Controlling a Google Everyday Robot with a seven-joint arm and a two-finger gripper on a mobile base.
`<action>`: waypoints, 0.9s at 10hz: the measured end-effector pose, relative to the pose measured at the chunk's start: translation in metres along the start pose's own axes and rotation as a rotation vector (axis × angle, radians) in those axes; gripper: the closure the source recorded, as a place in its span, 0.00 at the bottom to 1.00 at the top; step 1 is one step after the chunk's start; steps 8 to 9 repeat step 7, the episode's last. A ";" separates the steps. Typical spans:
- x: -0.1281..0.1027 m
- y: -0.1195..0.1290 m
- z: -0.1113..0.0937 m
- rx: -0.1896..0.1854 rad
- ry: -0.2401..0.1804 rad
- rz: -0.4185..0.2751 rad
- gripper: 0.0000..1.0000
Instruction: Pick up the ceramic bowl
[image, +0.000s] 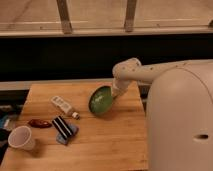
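The ceramic bowl (101, 100) hangs tilted steeply above the right-centre of the wooden table (100, 145), its glossy green inside facing the camera. The gripper (117, 93) grasps the bowl's upper right rim, jaws clamped on it. To the left lie a white tube (64, 106), a striped packet (64, 128), a dark red item (39, 123) and the white cup (22, 138).

A single camera looks down and forward from high on the robot's own body, whose white arm housing (182, 120) fills the right side of the view close to the lens. It faces across the wooden tabletop (105, 145) toward a dark wall and railing beyond, at middle distance, with the claw (116, 95) at the ceramic bowl (101, 100) near the centre of the frame
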 end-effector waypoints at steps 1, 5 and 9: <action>-0.005 0.004 -0.004 -0.004 -0.016 -0.008 1.00; -0.014 0.010 -0.019 -0.024 -0.063 -0.023 1.00; -0.016 0.011 -0.044 -0.074 -0.096 -0.034 1.00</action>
